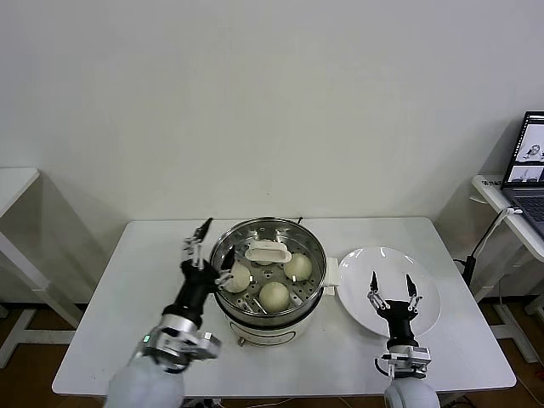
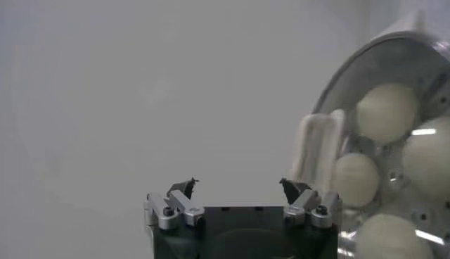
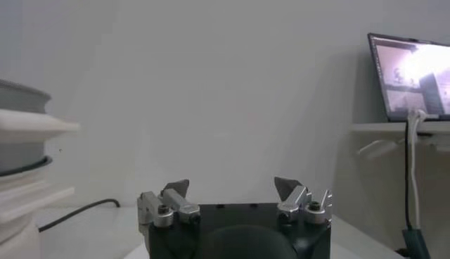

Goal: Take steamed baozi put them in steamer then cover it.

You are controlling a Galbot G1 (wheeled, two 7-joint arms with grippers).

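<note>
Steel steamer point(image 1: 268, 280) at centre holds three baozi point(image 1: 274, 295) in our head view; left wrist shows four. Left gripper point(image 1: 209, 249) and right gripper point(image 1: 392, 287) both spread, empty; we read no writing.

Left gripper point(image 1: 212, 247), right gripper point(image 1: 392, 289): black bodies, silver screwed brackets, dark pointed jaws; grey-white rounded forearms.

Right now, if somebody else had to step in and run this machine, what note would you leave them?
Left gripper: open, empty, at the steamer's left rim.
Right gripper: open, empty, over the bare white plate.
Baozi: the head view shows three through the glass, the left wrist view four, all inside the steamer.
Cover: sitting on the steamer, white handle up.
Done: buns loaded, lid on.
Left: by the looks of it, only pulling both arms back.
</note>
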